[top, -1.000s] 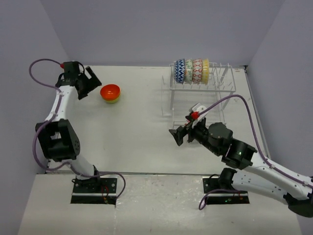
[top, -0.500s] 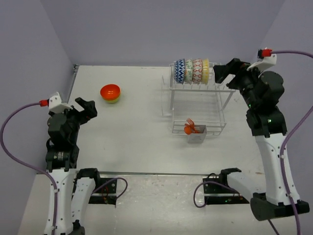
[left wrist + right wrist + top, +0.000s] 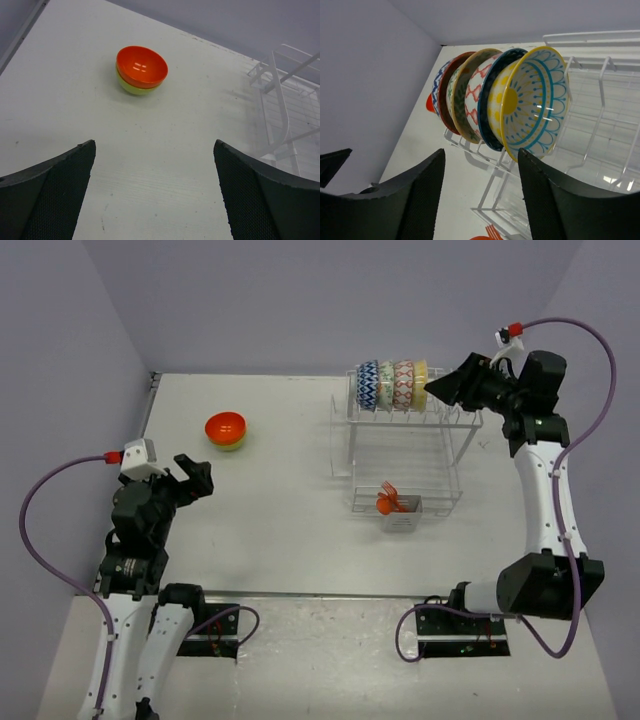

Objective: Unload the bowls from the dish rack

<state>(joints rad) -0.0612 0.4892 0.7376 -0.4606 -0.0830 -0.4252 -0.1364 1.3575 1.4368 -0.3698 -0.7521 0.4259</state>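
Lavender walls [image 3: 300,300] close in a white table [image 3: 290,530]. My left gripper [image 3: 197,475] hangs over the table's near-left part with its 2 fingers [image 3: 55,190] spread wide and nothing between them. Out past them, toward the far left, the orange bowl [image 3: 225,426] sits nested in the lime-green bowl [image 3: 230,444].

My right gripper [image 3: 437,388] is up at the top tier of the dish rack [image 3: 404,423], just beside the right end of the bowl row. Its fingers [image 3: 420,195] stand apart and hold nothing.

4 bowls stand on edge in the rack's top slots. From left to right they are the blue-white zigzag bowl [image 3: 368,385], the green-white bowl [image 3: 386,385], the red-pink bowl [image 3: 403,385] and the pale yellow bowl [image 3: 420,383], which is nearest my right fingertips.

Orange utensils [image 3: 387,500] poke from the caddy [image 3: 402,520] at the rack's near side.
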